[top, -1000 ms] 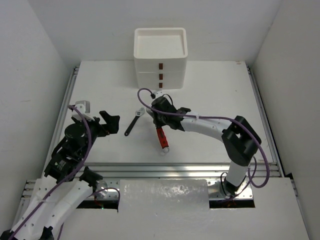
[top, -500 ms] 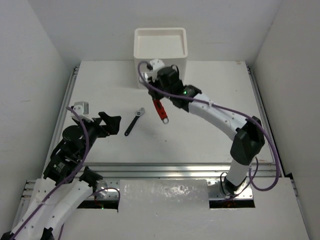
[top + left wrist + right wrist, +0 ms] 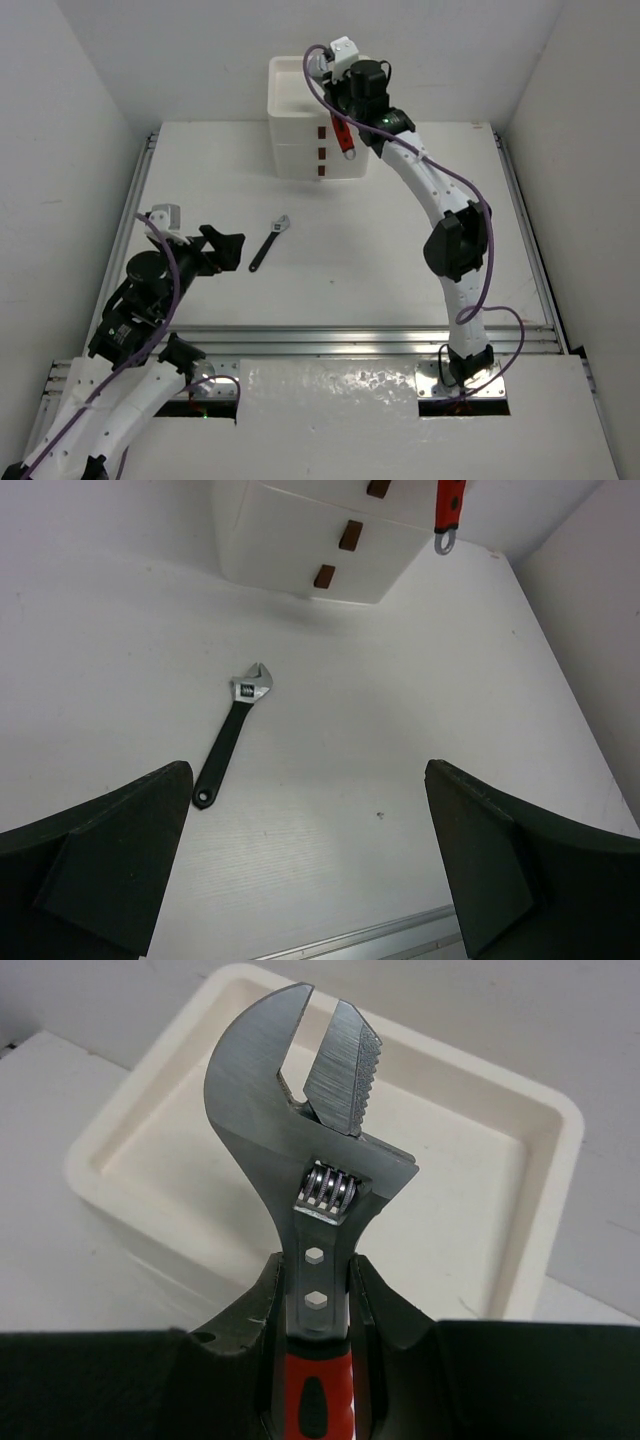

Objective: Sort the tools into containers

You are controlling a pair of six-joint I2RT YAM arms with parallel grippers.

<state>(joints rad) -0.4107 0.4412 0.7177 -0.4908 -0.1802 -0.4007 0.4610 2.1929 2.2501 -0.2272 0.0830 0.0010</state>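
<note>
My right gripper (image 3: 347, 112) is shut on a red-handled adjustable wrench (image 3: 344, 135), high in the air over the front right part of the white containers (image 3: 297, 150). In the right wrist view the steel wrench head (image 3: 295, 1110) points at the shallow top tray (image 3: 520, 1180), and my fingers (image 3: 385, 1305) clamp its neck. A black-handled adjustable wrench (image 3: 268, 243) lies on the table, also seen as a black-handled wrench (image 3: 232, 733) ahead of my left gripper (image 3: 225, 243), which is open and holds nothing. Three drawers with dark handles (image 3: 322, 151) are closed.
The white drawer unit (image 3: 300, 550) stands at the table's far edge, against the back wall. White walls close in on both sides. An aluminium rail (image 3: 350, 340) runs along the near table edge.
My right arm has lifted the red-handled wrench from the table's middle up and back to above the top tray. The left arm has stayed still.
</note>
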